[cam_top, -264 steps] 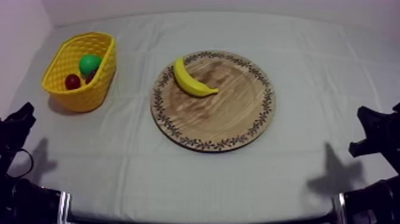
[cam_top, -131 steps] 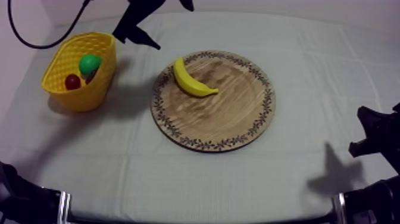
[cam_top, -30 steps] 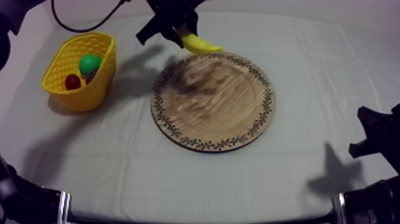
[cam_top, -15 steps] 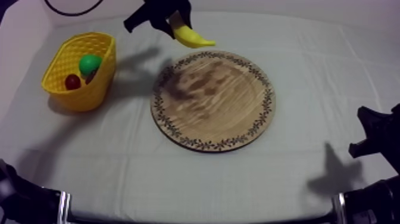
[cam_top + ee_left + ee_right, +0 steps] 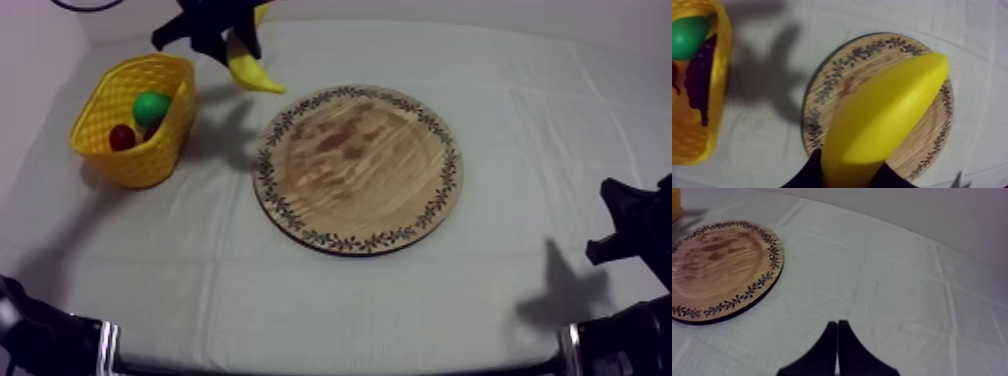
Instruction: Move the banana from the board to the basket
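Observation:
The yellow banana hangs in the air, with my left gripper shut on its middle, above the cloth between the yellow basket and the round wooden board. In the left wrist view the banana sticks out from between my black fingers, over the board's near rim, with the basket off to one side. My right gripper is shut on nothing, a narrow wedge over bare cloth beside the board. It rests low at the table's right edge.
The basket holds a green pear, a small red fruit and dark grapes. The board carries nothing. Open cloth stretches in front of and to the right of the board.
My left arm has carried the banana off the board, up and then leftward toward the basket; over the last second it passed the board's far-left rim. The right arm has stayed still.

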Controlling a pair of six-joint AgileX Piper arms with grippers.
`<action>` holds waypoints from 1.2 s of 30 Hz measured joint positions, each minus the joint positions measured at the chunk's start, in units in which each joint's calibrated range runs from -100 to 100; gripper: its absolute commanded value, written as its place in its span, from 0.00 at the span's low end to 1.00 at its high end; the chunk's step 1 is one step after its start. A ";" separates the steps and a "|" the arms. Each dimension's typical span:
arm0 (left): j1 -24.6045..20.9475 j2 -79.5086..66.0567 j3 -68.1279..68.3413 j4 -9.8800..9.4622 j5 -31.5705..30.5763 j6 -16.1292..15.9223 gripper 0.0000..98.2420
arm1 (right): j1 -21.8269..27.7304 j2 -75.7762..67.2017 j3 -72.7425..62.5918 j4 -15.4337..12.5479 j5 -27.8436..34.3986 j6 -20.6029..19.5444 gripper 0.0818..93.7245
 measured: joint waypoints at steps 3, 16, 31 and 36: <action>-1.56 -1.74 2.70 -0.70 0.57 -2.02 0.10 | 0.00 0.00 0.00 0.00 0.00 0.00 0.00; -9.98 -8.14 10.56 -2.85 2.06 -8.62 0.11 | 0.00 0.00 0.00 0.00 0.00 -0.04 0.00; -17.35 -12.08 14.16 -3.83 2.19 -13.34 0.11 | 0.00 0.00 0.00 0.00 0.00 -0.06 0.00; -17.73 -12.43 14.41 -4.25 2.18 -13.95 0.11 | 0.00 0.00 0.00 0.00 0.00 -0.06 0.00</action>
